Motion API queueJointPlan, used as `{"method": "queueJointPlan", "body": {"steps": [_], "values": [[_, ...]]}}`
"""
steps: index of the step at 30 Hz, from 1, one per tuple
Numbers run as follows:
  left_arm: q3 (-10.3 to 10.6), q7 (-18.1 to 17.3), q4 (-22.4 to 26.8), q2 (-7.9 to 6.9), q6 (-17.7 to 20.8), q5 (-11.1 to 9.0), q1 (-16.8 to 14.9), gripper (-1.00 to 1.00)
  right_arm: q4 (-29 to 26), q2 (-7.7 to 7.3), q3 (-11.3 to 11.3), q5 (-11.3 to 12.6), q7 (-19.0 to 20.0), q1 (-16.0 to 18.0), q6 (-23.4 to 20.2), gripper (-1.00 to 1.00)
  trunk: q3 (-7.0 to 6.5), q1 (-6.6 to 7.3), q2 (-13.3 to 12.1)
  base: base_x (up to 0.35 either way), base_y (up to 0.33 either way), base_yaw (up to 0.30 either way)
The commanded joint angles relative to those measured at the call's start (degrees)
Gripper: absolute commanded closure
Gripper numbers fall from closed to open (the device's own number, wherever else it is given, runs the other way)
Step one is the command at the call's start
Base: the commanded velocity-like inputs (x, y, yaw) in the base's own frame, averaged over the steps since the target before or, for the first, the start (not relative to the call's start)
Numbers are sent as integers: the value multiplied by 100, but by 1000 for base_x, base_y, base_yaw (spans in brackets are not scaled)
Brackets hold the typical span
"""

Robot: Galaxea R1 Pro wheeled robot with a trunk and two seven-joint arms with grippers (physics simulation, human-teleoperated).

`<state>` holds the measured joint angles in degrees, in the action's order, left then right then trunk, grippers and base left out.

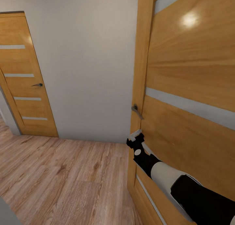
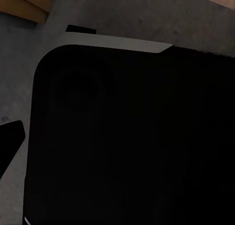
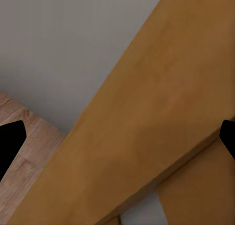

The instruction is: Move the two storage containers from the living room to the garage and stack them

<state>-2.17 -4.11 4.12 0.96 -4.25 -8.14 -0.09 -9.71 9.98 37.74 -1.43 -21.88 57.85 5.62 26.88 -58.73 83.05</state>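
Neither container is in sight, so the carrying looks unfinished: the right gripper (image 1: 134, 137), jaws spread and empty, reaches toward the wooden door (image 1: 192, 88) at frame right, below its handle (image 1: 137, 111).

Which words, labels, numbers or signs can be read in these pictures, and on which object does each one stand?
There are none.
The near wooden door with grey glass strips is plain, with no writing.
The far wooden door of the same kind is also bare.
The white-grey wall and the light wood plank floor carry no sign.
The black and white right arm and its right gripper show no readable mark.
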Motion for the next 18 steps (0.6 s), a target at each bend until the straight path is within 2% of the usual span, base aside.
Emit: {"method": "queueJointPlan", "body": {"steps": [1,18], "values": [[-20,-29,1,0,-10,-48,0,-100,13,2,-56,-15,-45,7,15,-100,5,0,3,0,0,0],[-20,-29,1,0,-6,-45,0,-100,22,2,-56,-15,-45,7,18,-100,5,0,3,0,-39,0]]}}
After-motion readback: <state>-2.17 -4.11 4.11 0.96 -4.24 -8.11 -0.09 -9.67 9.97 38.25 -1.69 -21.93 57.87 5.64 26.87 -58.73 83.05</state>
